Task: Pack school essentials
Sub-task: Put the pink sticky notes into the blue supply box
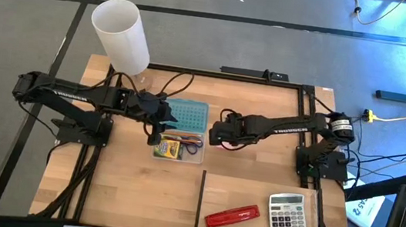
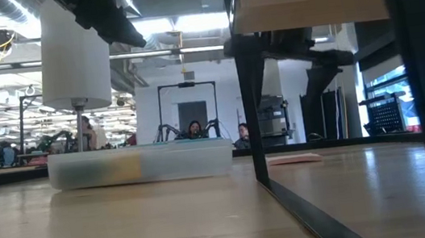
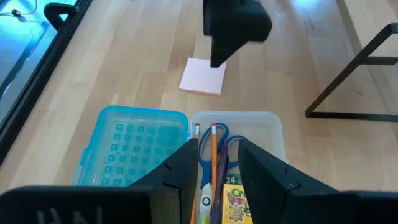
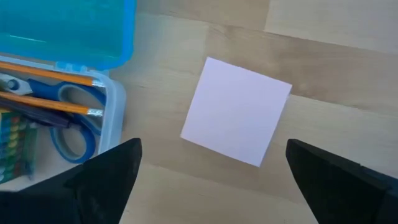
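There are two orange pencils, one pair of blue-handled scissors, one crayon box and one dark pen, and all of them lie inside one clear pencil case. Its blue lid lies open flat beside it. One pink sticky-note pad lies flat on the wooden table, just beside the case and not in it. The right gripper hangs above this pad with its fingers spread wide and holds nothing. The left gripper hangs over the case, its fingers a little apart; I cannot tell if they pinch something. Near the front of the table lie one red stapler and one grey calculator, and one white lamp stands at the back
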`<control>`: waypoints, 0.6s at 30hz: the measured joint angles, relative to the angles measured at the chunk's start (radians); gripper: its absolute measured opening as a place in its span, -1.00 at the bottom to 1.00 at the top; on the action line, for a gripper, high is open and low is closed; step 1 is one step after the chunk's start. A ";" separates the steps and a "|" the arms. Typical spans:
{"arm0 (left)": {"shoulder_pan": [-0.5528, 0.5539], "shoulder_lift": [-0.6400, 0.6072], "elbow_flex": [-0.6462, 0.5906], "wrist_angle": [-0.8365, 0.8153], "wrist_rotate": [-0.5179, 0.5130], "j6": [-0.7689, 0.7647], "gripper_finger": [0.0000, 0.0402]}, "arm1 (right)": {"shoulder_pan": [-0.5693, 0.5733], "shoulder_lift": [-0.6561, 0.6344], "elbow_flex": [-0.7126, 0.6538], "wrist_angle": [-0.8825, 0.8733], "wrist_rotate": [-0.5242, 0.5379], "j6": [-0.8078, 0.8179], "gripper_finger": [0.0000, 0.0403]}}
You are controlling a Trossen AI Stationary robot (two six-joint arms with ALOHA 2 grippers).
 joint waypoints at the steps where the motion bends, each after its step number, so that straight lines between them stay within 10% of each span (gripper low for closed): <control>1: 0.000 0.000 0.000 0.000 0.000 0.000 -0.46 | 0.000 0.010 0.000 0.003 0.000 0.004 0.99; 18: 0.000 0.000 0.000 0.000 0.000 0.000 -0.46 | -0.036 0.142 -0.001 0.016 -0.008 0.127 0.99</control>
